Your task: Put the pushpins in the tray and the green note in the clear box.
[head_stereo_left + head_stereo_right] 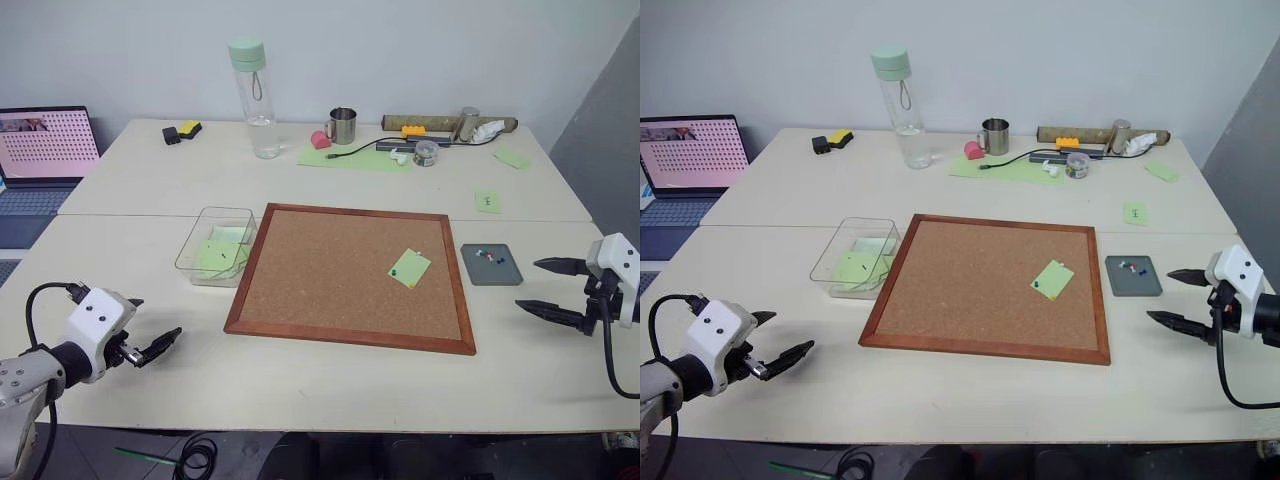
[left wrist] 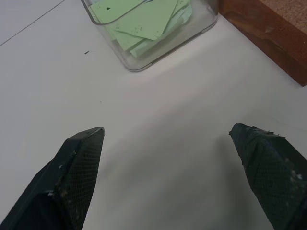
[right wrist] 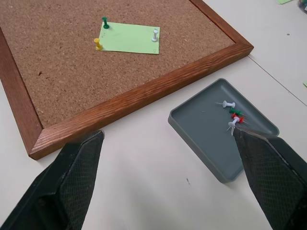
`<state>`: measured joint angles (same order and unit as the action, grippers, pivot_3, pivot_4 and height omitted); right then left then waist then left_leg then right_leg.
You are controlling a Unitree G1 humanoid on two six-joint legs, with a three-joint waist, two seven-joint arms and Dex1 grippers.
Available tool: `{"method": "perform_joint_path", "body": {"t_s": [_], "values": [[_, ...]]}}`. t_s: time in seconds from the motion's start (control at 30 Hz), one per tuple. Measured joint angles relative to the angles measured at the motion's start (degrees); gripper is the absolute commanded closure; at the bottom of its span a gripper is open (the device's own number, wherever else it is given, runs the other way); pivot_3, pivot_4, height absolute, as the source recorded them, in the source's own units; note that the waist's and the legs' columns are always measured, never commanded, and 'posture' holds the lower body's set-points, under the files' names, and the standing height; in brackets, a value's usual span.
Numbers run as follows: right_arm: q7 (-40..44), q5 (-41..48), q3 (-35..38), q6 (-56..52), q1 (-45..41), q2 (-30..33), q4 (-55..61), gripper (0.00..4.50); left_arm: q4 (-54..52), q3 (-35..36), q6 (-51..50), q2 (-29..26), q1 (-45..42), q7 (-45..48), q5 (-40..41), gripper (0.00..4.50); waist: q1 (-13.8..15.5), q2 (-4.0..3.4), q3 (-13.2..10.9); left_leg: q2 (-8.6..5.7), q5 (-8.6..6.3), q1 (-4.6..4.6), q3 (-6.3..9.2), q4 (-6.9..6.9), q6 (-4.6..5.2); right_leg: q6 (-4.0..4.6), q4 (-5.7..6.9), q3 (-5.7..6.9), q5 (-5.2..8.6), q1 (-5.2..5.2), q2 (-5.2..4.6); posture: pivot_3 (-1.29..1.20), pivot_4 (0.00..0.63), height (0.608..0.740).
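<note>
Lying across the middle of the table (image 1: 330, 385), the cork board (image 1: 330, 270) carries the green note (image 1: 409, 267), fastened by a green, a yellow and a white pin. Just off the board's left edge stands the clear box (image 1: 190, 255) with green slips inside, and off its right edge sits the tray (image 1: 491, 273) with a few pushpins (image 3: 233, 116) in it. Nearer the front edge, the left gripper (image 1: 148, 338) and right gripper (image 1: 540, 287) hover over bare tabletop, each with its fingers spread wide and empty.
</note>
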<state>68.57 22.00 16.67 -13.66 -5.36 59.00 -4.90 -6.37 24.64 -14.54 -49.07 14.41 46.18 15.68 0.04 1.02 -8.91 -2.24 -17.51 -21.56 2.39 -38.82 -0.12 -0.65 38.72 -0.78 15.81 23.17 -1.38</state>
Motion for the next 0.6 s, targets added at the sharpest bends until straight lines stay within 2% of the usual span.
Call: {"method": "perform_joint_path", "body": {"t_s": [0.6], "values": [[-0.3,0.0,0.2,-0.1,1.9,-0.2,0.8,0.0,0.2,-1.9,-2.9,-0.1,-2.4,1.8,-1.5,0.03,0.0,0.0,0.0,0.0,0.0,0.0,0.0,0.0,0.0,0.0,0.0,0.0,0.0,0.0,0.0,0.0,0.15,0.74]]}}
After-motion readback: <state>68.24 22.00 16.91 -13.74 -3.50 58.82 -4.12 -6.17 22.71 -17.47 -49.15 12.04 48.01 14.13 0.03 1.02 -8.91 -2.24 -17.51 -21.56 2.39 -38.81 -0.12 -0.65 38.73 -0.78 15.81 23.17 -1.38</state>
